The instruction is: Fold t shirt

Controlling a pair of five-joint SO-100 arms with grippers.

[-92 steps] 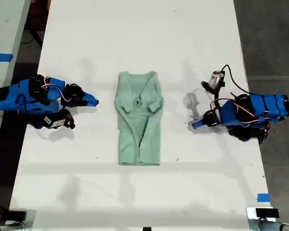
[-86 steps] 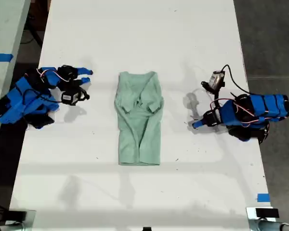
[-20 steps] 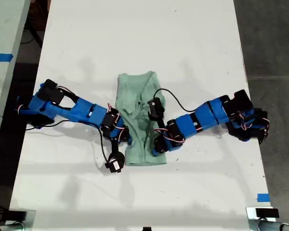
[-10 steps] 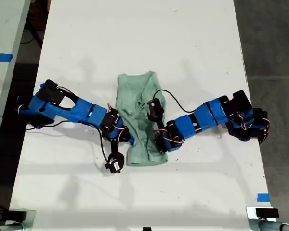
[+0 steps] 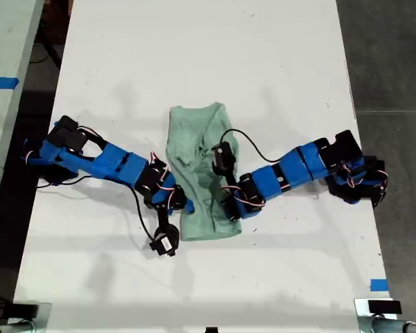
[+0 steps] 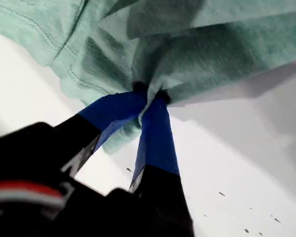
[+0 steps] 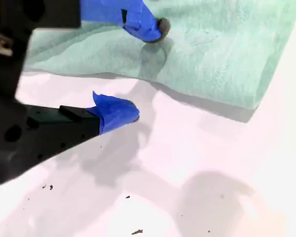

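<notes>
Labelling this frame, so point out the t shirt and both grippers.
t shirt (image 5: 194, 135): exterior view, upper chest cloth.
my first gripper (image 6: 149, 96): first wrist view, fingertips pinching cloth.
my second gripper (image 7: 145, 71): second wrist view, gap between fingertips.

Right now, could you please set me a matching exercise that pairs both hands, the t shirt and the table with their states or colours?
Things:
1. my first hand
2. my second hand
3. t shirt
4. table

States or colours:
A. white
B. open, one finger over cloth, the other over bare table
C. pinched shut on a fold of cloth
D. pale mint green, wrinkled

Pairs: 1-C, 2-B, 3-D, 4-A
</notes>
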